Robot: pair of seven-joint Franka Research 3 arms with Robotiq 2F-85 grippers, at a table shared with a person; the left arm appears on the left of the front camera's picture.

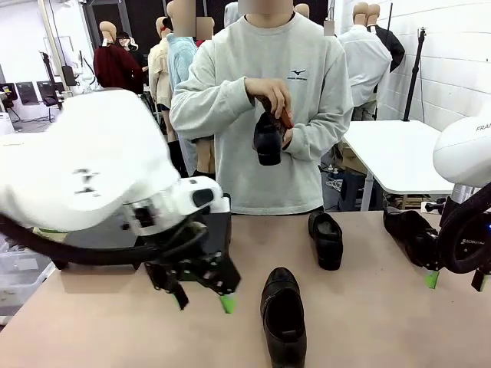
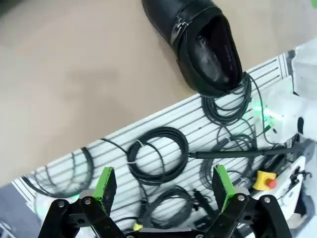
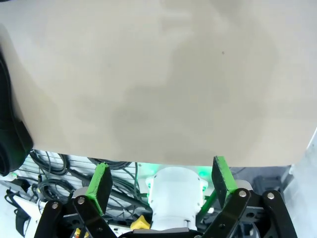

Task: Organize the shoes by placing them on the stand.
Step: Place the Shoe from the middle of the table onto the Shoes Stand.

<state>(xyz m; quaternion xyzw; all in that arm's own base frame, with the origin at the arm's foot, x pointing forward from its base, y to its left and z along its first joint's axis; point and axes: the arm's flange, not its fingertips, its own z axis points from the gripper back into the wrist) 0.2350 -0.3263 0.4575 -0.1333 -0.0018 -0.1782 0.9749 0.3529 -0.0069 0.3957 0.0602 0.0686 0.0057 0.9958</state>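
Three black shoes lie on the tan table [image 1: 368,322]: one near the front centre [image 1: 283,314], one farther back [image 1: 327,239], one at the right [image 1: 410,234]. The person standing at the far side holds another black shoe [image 1: 268,136] in both hands at chest height. My left gripper [image 1: 203,299] hangs open just left of the front shoe, with nothing in it. In the left wrist view that shoe [image 2: 203,42] lies beyond the open gripper [image 2: 163,186]. My right gripper [image 1: 456,280] is open beside the right shoe; the front shoe's edge [image 3: 10,134] shows at the left of the right wrist view, where the gripper [image 3: 161,181] holds nothing. A dark block [image 1: 220,230] behind my left arm looks like the stand, mostly hidden.
A white side table [image 1: 399,157] stands behind the right end of the work table. Coiled cables [image 2: 158,153] and a box with a red button [image 2: 265,181] lie below the table's near edge. Bare tabletop [image 3: 163,84] stretches under the right gripper.
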